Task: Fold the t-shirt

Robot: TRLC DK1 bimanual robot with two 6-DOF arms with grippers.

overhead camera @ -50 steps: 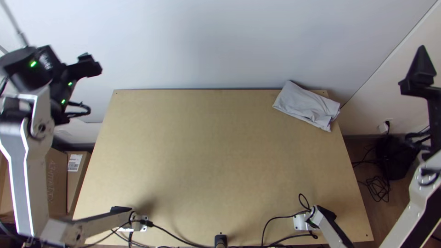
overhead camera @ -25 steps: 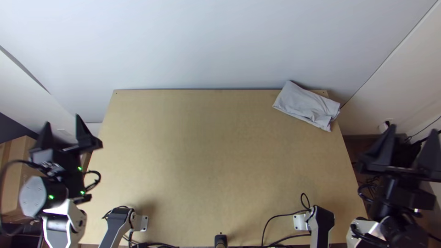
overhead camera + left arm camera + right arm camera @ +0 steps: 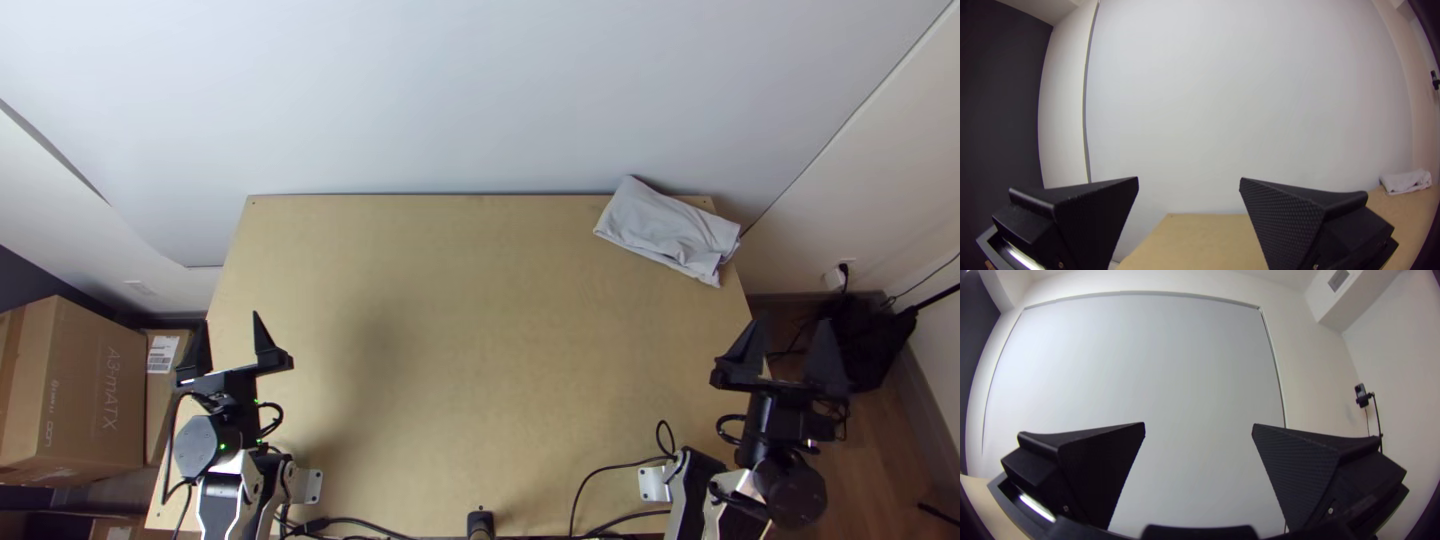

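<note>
The left pincer [image 3: 231,318] and right pincer [image 3: 790,322] gape wide, empty; the folded t-shirt [image 3: 665,230] (slightly rumpled) lies far right on the worktop [image 3: 460,310].

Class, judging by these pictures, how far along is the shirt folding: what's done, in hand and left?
Done: the t-shirt lies as a compact folded bundle at the table's far right corner, so folding looks finished. In hand: nothing; the left gripper and right gripper are open and empty. Left: perhaps only smoothing its slight wrinkles.
</note>
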